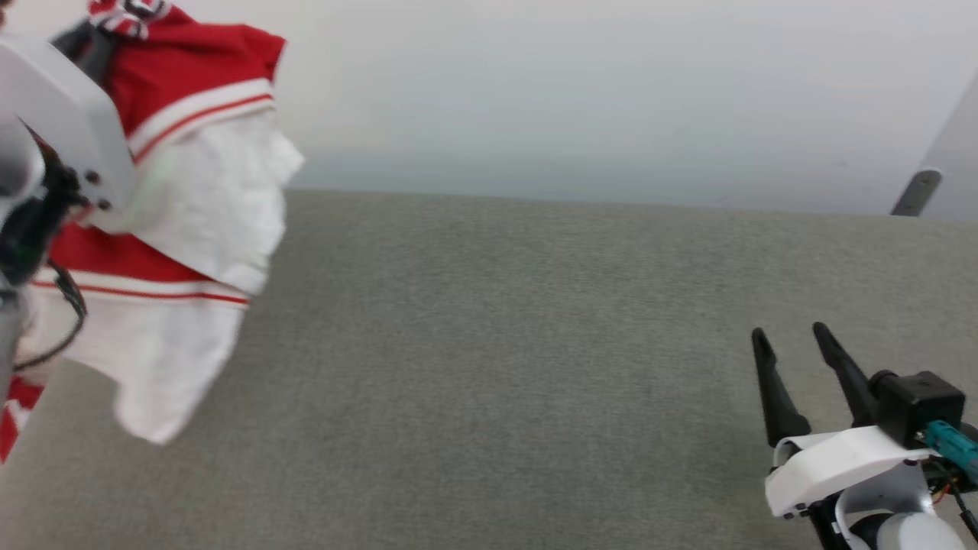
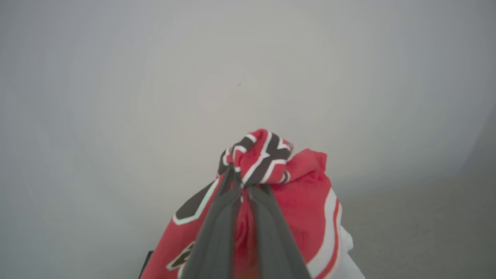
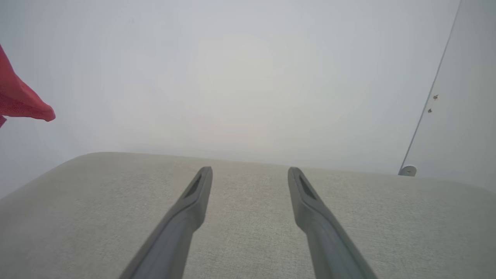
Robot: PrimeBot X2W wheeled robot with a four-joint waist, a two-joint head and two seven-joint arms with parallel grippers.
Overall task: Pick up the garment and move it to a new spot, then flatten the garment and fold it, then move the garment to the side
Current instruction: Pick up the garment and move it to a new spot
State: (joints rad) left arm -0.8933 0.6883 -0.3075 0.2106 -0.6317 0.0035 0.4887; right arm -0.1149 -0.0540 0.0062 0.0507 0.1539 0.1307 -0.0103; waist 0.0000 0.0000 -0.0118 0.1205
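The left gripper (image 2: 242,182), its two long dark fingers pressed together, is pinching a bunched fold of the red jersey-style shirt with white short sleeves and red-and-white stripe trim (image 2: 306,201). In the left wrist view the cloth is bulging out above the fingertips in a knot bearing black-and-white printed shapes on red. More black print with a white outline is running down the red panel to the left of the fingers.

In the head view the shirt (image 1: 191,53) is hanging at the upper left, lifted above the grey woven fabric surface (image 1: 497,367) and lying against the pale left forearm (image 1: 61,114). Red cloth is sitting uppermost, a white band with a thin red line is crossing below it, and a crumpled white sleeve is drooping under that. A second striped band and another white sleeve are hanging lower. Whether the lowest edge is touching the surface cannot be told.

The right gripper (image 1: 791,336) is moving at the lower right, held well above the grey surface, well apart from the shirt, its fingers spread wide with nothing between them. In the right wrist view a red corner of the shirt (image 3: 23,104) is poking in at the left edge.
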